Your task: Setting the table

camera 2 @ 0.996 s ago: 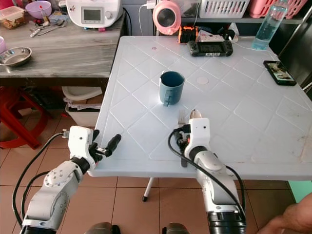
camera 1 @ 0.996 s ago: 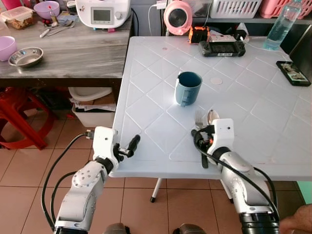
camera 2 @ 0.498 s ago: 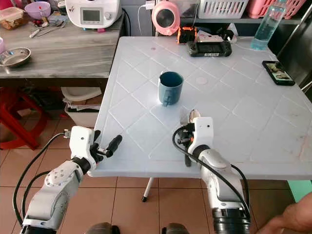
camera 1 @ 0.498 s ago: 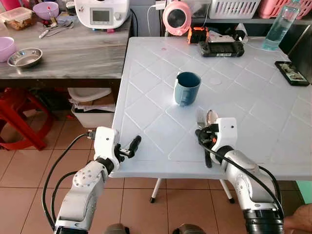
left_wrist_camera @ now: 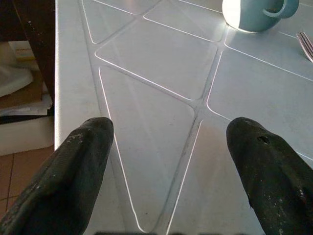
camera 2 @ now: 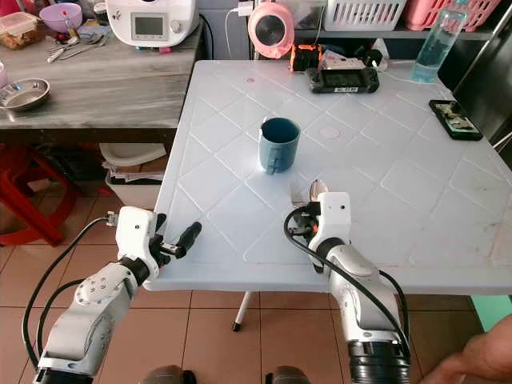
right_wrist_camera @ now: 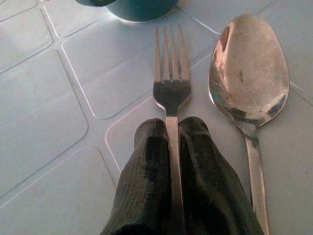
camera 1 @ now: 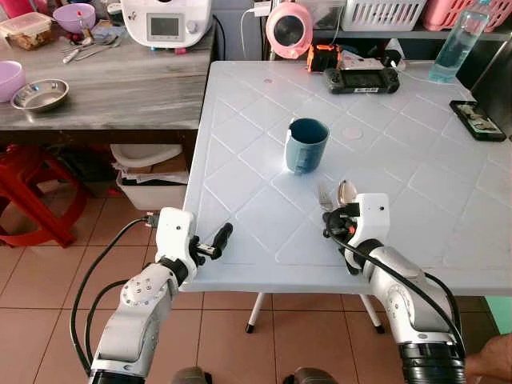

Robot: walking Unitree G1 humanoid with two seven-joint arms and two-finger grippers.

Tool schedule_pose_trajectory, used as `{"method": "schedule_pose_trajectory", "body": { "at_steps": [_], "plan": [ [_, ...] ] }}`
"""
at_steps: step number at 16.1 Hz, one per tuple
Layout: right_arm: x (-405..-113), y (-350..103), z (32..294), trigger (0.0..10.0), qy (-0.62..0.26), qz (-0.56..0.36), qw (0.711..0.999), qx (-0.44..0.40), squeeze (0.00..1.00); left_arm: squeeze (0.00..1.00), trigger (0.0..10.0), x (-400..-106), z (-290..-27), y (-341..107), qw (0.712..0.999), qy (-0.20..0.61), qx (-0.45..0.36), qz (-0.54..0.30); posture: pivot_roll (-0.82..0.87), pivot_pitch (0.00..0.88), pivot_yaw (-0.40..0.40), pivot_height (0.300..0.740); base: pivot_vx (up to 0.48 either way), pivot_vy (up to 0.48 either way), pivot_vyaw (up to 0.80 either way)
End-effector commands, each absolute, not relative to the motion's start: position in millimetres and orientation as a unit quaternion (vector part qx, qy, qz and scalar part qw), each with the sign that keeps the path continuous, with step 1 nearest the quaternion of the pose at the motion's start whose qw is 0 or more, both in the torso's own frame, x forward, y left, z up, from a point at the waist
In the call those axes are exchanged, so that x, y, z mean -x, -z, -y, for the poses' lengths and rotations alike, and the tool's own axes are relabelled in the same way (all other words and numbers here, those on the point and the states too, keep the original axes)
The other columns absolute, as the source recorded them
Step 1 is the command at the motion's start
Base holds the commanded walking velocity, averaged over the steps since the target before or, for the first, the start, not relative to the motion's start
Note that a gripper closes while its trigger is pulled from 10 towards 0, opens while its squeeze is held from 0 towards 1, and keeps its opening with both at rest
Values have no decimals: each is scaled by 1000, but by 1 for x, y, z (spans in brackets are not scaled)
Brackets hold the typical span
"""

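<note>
Where the white bench (camera 1: 416, 200) ends nearest the robot, the left pincer (camera 1: 214, 242) hovers at its front left corner, fingers spread wide around nothing; its wrist view has one black fingertip (left_wrist_camera: 88, 142) over the bench's edge, with floor and clutter below. On the near middle of the bench, the right pincer (right_wrist_camera: 171, 142) is clamped narrow on the handle of a fork (right_wrist_camera: 168, 78), whose tines point at the blue mug (camera 1: 306, 145). From the head views the pincer's white housing hides most of the fork; only the tines and the bowl of the spoon (camera 1: 346, 193) peek out. The right wrist view shows the spoon lying just beside the fork, apart from it, the mug cut off at the frame's edge. Farther back sit a game console (camera 1: 361, 78) and a water bottle (camera 1: 454, 48).
</note>
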State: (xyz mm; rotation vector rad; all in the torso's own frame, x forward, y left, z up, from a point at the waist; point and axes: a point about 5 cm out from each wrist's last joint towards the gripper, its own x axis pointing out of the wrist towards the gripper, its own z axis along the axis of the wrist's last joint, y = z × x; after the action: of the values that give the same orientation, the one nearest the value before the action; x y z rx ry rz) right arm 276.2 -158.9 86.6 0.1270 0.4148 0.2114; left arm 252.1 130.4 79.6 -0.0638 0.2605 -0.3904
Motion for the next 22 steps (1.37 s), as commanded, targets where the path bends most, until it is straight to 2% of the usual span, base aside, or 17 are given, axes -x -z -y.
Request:
{"method": "schedule_pose_trajectory", "body": {
  "at_steps": [1, 9, 10, 11, 12, 22],
  "plan": [
    [-266, -64, 148, 0, -119, -264, 954, -79, 0, 0, 10000, -253, -131, -79, 972, 193, 25, -133, -10, 32, 24, 740, 0, 0, 0],
    [-276, -95, 139, 0, -82, -155, 978, -116, 0, 0, 10000, -256, -131, -79, 975, 179, 25, -132, -14, 26, 21, 740, 0, 0, 0],
    [-275, -97, 135, 3647, -89, -150, 978, -111, 0, 0, 10000, -256, -130, -79, 975, 182, 26, -129, -15, 26, 21, 740, 0, 480, 0],
    [-273, -96, 133, 7804, -91, -147, 978, -113, 0, 0, 10000, -257, -129, -80, 974, 185, 27, -127, -16, 25, 21, 740, 0, 480, 0],
    [-273, -95, 132, 10000, -90, -151, 978, -112, 0, 0, 10000, -257, -129, -80, 974, 186, 28, -128, -18, 24, 21, 740, 0, 480, 0],
    [-265, -78, 139, 10000, -30, -204, 970, -129, 0, 0, 10000, -260, -125, -80, 972, 197, 31, -124, -23, 11, 18, 740, 0, 480, 0]
  ]
}}
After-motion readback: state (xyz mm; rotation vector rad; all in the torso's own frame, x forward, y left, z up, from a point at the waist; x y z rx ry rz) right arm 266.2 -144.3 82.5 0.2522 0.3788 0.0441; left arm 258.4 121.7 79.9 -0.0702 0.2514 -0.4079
